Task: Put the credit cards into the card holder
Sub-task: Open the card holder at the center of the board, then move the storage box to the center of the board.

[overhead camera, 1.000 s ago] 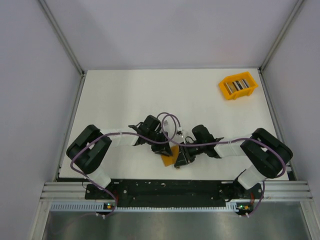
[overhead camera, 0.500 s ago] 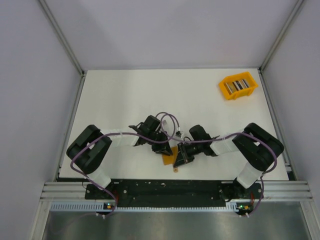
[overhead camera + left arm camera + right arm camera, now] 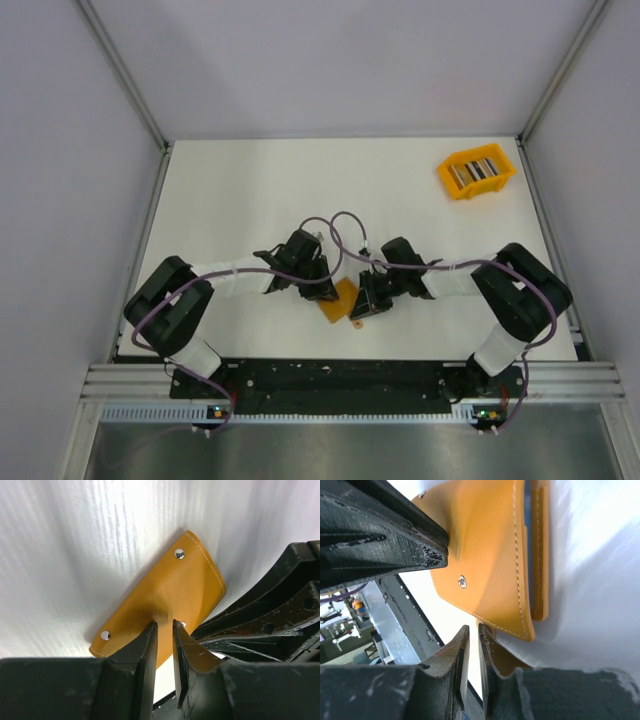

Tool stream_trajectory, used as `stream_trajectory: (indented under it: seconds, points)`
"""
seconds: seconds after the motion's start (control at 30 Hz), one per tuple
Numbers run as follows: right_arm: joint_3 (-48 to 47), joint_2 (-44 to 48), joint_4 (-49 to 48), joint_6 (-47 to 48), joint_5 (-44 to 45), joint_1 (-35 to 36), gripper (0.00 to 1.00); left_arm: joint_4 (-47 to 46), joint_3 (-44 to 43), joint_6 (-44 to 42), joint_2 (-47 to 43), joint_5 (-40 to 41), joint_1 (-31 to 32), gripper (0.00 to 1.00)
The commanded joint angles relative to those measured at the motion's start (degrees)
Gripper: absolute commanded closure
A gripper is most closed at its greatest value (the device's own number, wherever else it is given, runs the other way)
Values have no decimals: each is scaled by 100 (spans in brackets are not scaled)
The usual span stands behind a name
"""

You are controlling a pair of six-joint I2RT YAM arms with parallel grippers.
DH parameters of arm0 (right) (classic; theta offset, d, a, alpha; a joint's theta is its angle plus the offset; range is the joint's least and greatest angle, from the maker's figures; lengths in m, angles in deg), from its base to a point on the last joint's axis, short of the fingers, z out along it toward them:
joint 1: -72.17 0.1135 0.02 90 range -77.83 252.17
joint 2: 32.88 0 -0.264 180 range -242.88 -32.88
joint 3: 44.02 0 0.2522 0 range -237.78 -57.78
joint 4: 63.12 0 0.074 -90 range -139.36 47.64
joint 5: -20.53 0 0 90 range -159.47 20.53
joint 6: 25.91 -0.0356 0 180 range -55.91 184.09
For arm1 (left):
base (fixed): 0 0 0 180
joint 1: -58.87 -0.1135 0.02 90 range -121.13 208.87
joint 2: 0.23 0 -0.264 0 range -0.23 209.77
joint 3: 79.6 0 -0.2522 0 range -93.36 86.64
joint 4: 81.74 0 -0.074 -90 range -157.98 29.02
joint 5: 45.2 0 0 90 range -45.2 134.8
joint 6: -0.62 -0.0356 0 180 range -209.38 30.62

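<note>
The mustard-orange card holder (image 3: 338, 298) lies near the table's front edge, between my two grippers. In the left wrist view the card holder (image 3: 170, 587) shows three metal studs, and my left gripper (image 3: 163, 624) rests on its top face with the jaws a thin slit apart. From the right, the card holder (image 3: 485, 545) gapes a little along one edge and shows bluish lining. My right gripper (image 3: 472, 627) is shut at its near corner with white table and a bit of tan leather in the slit. The credit cards (image 3: 477, 169) stand as a striped row far off at the back right.
The bright orange plastic bin (image 3: 447, 180) holding the cards sits at the table's back right corner. A small orange clasp tab (image 3: 354, 325) pokes out toward the front rail (image 3: 330, 375). Purple cables (image 3: 345, 235) loop over both wrists.
The card holder has slid a little away from the front edge and turned, with both grippers following it. The right gripper narrowed, and the left one closed slightly.
</note>
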Motion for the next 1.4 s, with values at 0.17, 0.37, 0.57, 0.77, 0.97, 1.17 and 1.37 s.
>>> stream_trajectory:
  seconds: [0.17, 0.37, 0.57, 0.77, 0.97, 1.17, 1.37]
  points:
    - [-1168, -808, 1418, 1323, 2378, -227, 83, 861, 154, 71, -284, 1364, -50, 76]
    - [-1933, -1116, 1946, 1851, 2722, -254, 82, 1108, 215, 194, -601, 1638, -59, 75]
    - [-2277, -915, 2052, 1974, 2292, -263, 78, 941, 216, 98, -785, 1629, -58, 73]
    - [-2321, 77, 1999, 1790, 1852, -394, 69, 1125, -258, -263, -1057, 2077, -59, 66]
    - [-2488, 939, 1981, 1684, 1800, -974, 60, 1354, -725, -614, -1383, 2253, -59, 57]
    - [-2865, 976, 2297, 1245, 2854, -2053, 50, 1530, -813, -834, -1515, 2438, -67, 40]
    - [-4094, 124, 2701, 1359, 3432, -2793, 42, 1398, -646, -966, -1629, 2376, -85, 25]
